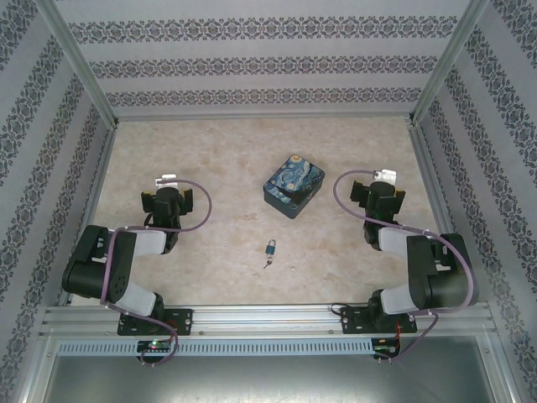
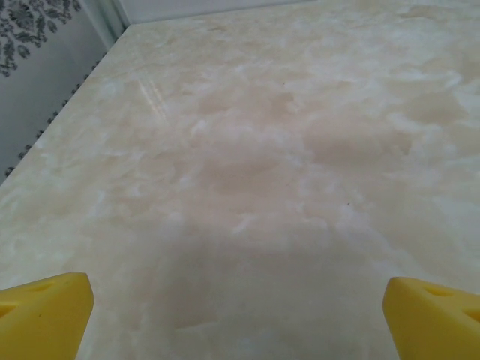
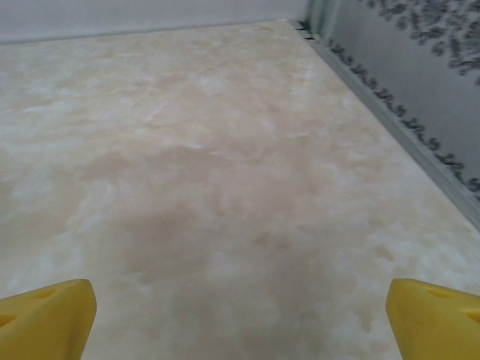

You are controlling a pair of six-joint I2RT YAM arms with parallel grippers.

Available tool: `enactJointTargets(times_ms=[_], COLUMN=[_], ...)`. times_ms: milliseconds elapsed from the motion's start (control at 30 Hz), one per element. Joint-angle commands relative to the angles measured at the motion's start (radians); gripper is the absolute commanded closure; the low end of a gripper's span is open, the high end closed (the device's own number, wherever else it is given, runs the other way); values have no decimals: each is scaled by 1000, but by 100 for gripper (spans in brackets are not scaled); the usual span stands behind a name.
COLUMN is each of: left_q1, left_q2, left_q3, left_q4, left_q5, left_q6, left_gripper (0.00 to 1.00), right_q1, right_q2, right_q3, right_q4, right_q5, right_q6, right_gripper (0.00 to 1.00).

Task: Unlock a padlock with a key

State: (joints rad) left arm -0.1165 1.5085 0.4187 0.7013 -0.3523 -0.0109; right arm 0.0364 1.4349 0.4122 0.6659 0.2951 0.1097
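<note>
Seen from above, a pale marbled tabletop (image 1: 210, 151) sits inside walls papered with dark floral bands (image 1: 252, 63). A tiny teal-blue padlock (image 1: 272, 246) lies toward the near edge, about midway between the left and right edges. The key (image 1: 268, 264), a small dark sliver, lies just beside it on the near side; whether the two touch cannot be told. A rectangular tin with a Starry Night print (image 1: 294, 185) lies near the middle of the tabletop, farther back than the padlock and apart from it. The left gripper (image 1: 168, 180) hangs over the left half and the right gripper (image 1: 383, 176) over the right half, both well apart from the padlock and key.

From the left wrist, the left gripper (image 2: 240, 319) is spread wide with nothing between its yellow fingertips (image 2: 45, 315), above bare marbled tabletop (image 2: 247, 150) running to the far left corner.

From the right wrist, the right gripper (image 3: 240, 319) is likewise spread wide and holds nothing, yellow fingertips (image 3: 45, 319) above bare tabletop (image 3: 225, 150) near the right edge.
</note>
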Motion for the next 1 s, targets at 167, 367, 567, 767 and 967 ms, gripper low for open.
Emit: enactJointTargets(times_ms=[167, 367, 567, 767, 967], left_q1=[103, 113, 113, 113, 110], left_q2=[57, 52, 57, 56, 55], left_q3=[-9, -5, -9, -8, -8], left_q4=[149, 120, 143, 137, 137], left_q5=[278, 299, 297, 299, 294], left_q6=[-14, -17, -16, -15, -12], left_gripper=[1, 1, 1, 0, 1], right_q1=[-6, -18, -10, -11, -11], right_q2=[77, 72, 69, 69, 72], right_q3=[-28, -24, -24, -24, -21], right_q4=[229, 217, 215, 213, 210], right_q5=[-187, -217, -221, -222, -225], right_q6=[-70, -69, -80, -78, -79], right_gripper=[2, 2, 2, 2, 2])
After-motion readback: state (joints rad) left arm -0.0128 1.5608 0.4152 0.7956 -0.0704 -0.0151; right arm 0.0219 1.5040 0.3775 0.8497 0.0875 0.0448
